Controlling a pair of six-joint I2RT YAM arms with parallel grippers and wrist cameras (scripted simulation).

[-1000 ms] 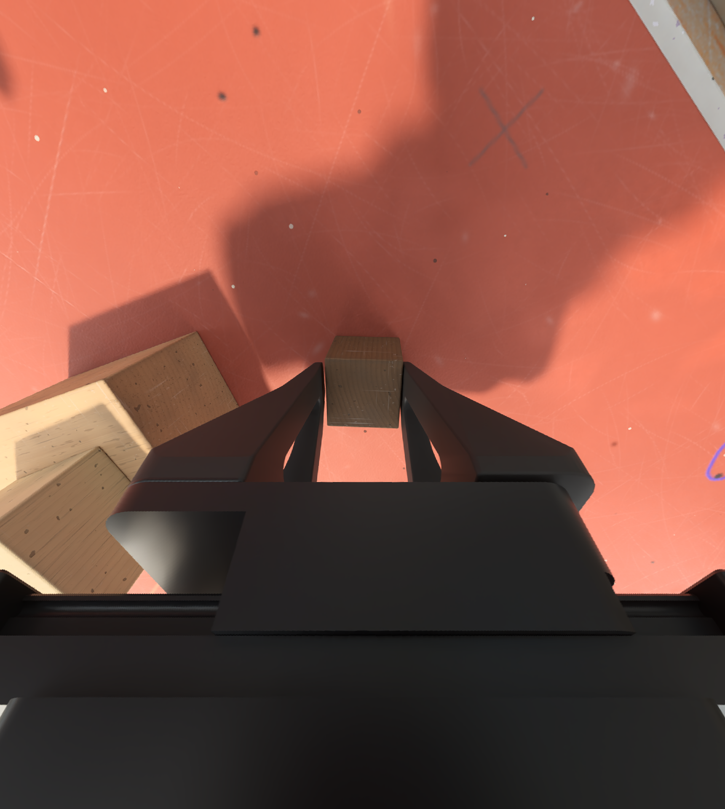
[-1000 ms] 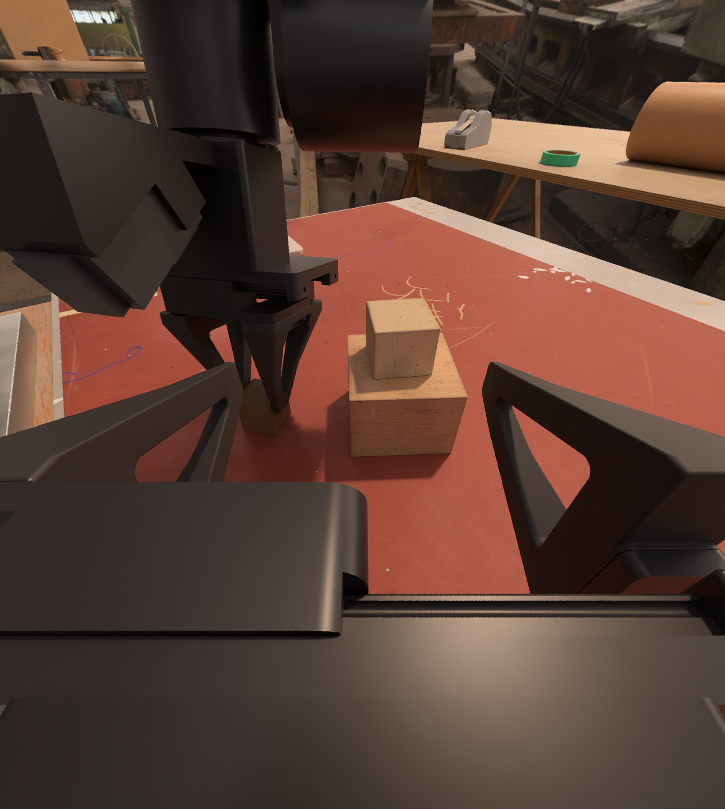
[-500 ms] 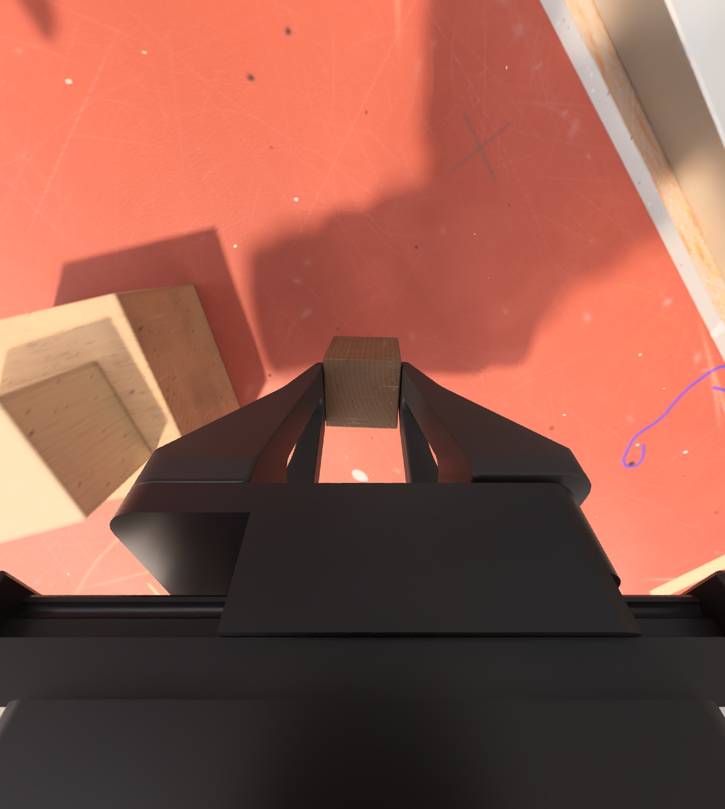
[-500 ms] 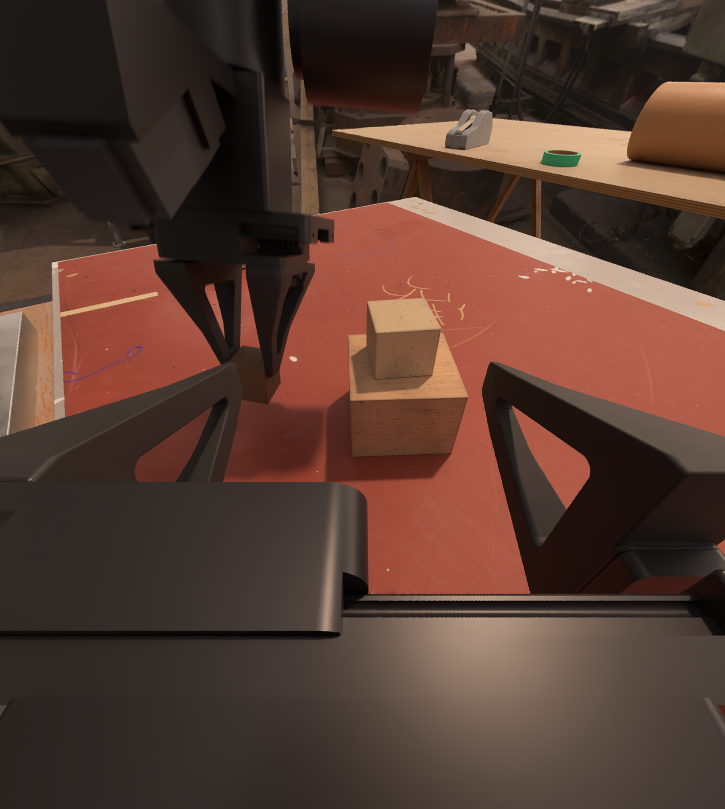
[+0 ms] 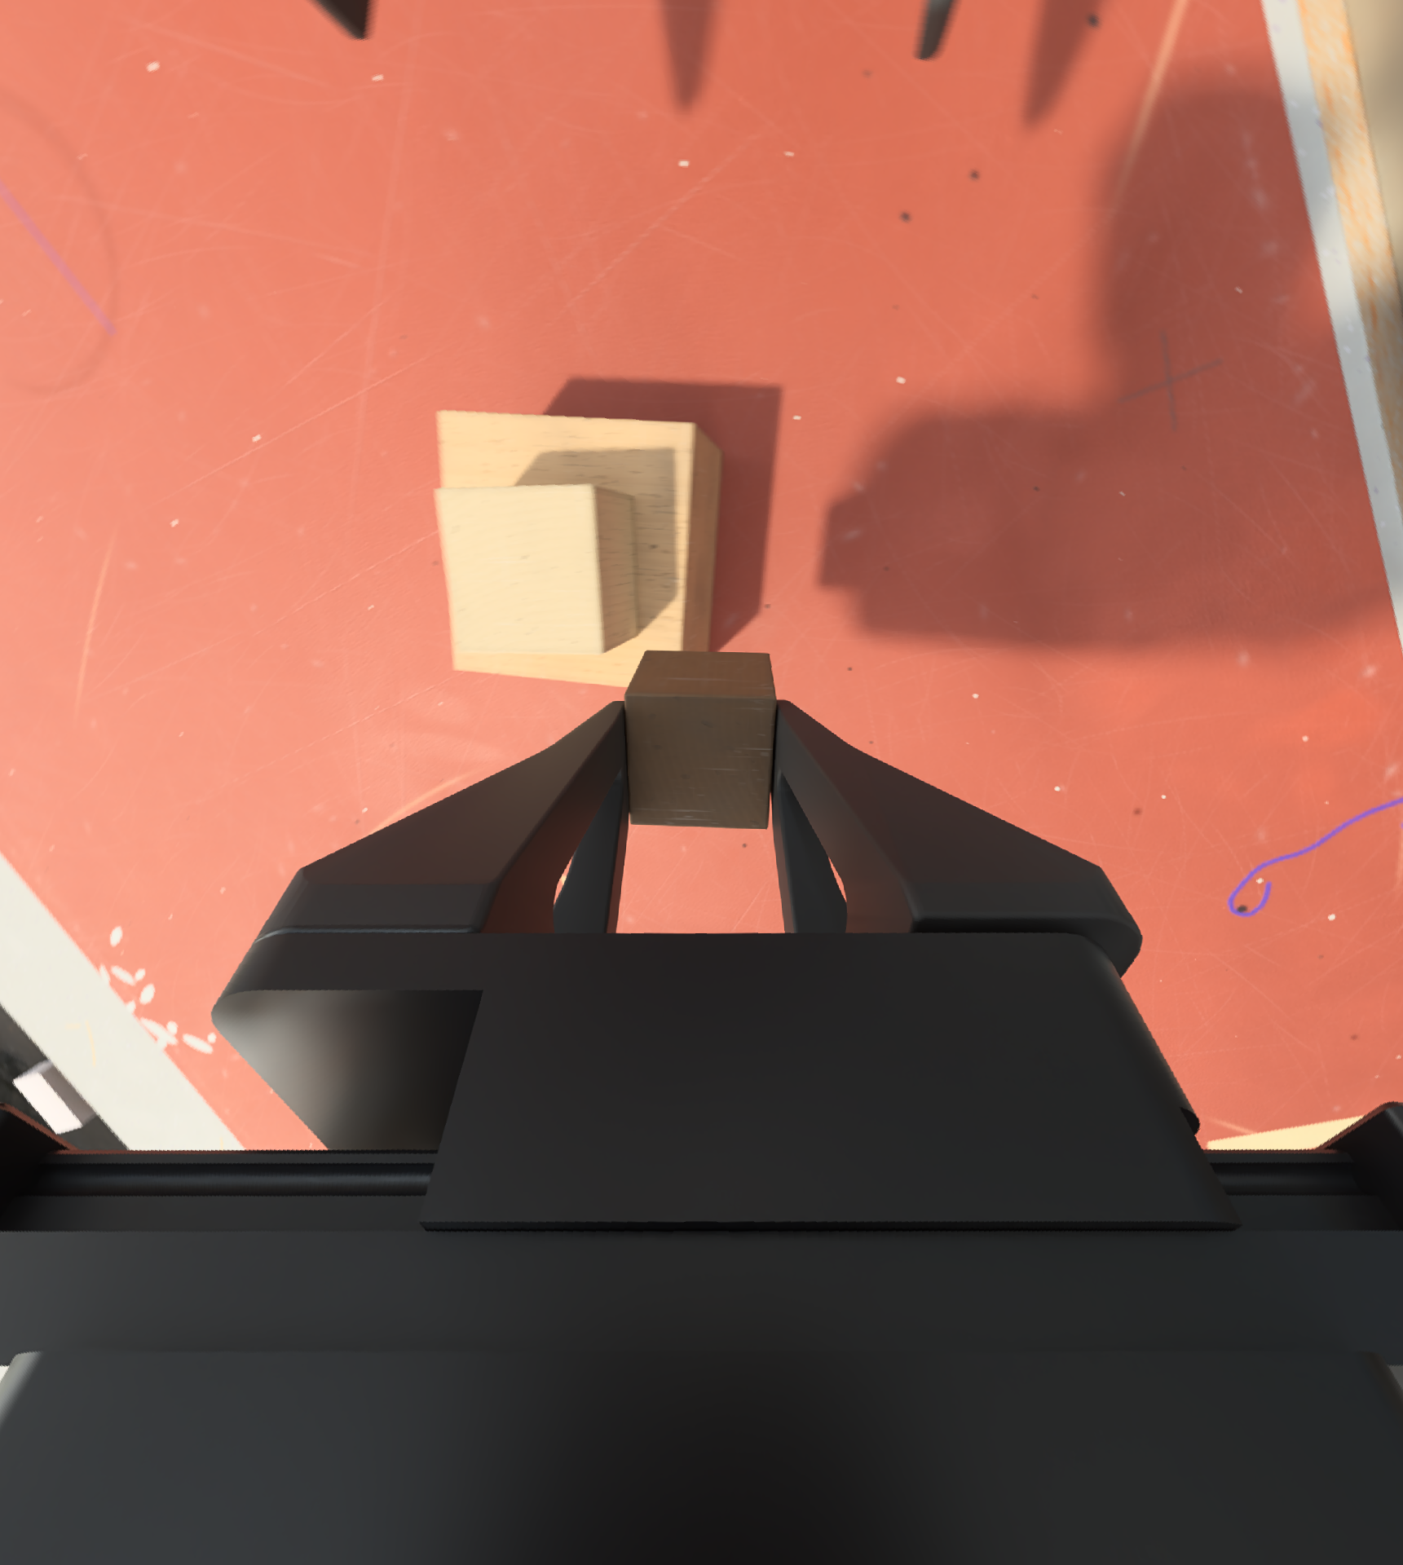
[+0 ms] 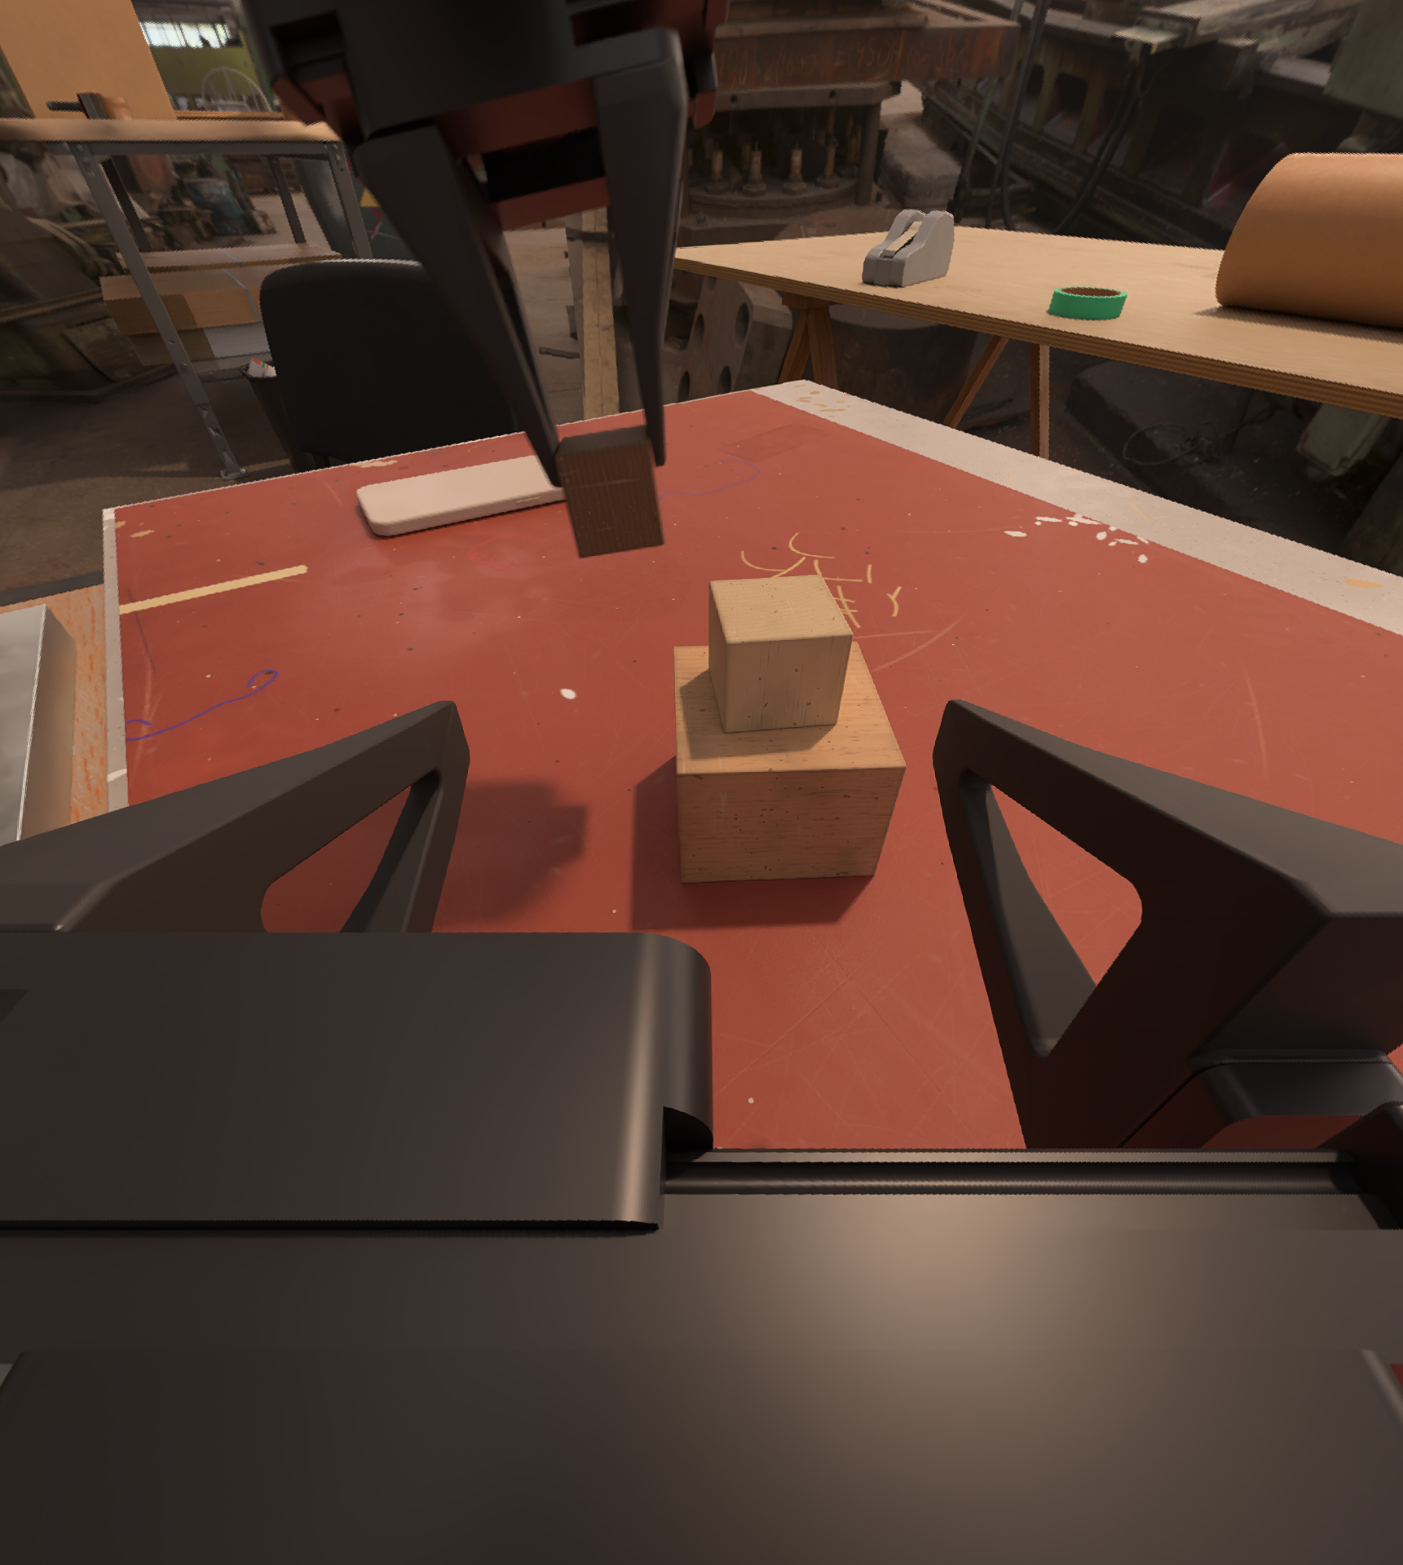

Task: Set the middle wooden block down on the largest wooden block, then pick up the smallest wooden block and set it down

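The middle wooden block (image 6: 778, 656) sits on the largest wooden block (image 6: 787, 800) on the red table; both also show in the left wrist view, the middle block (image 5: 521, 576) on the largest block (image 5: 672, 508). My left gripper (image 5: 698, 737) is shut on the smallest wooden block (image 5: 698, 749) and holds it high above the table, near the stack. In the right wrist view the same small dark block (image 6: 611, 495) hangs above and left of the stack. My right gripper (image 6: 702, 745) is open and empty, low, facing the stack.
A pale flat slab (image 6: 460, 504) lies at the table's far side. The table's pale edge (image 5: 1358, 423) runs along the right in the left wrist view. A side bench holds a green tape roll (image 6: 1087, 302), a grey dispenser (image 6: 909, 250) and a brown roll (image 6: 1358, 237).
My left gripper has lifted the smallest block off the table and carried it up and toward the stack. The right gripper and the stack have not moved.
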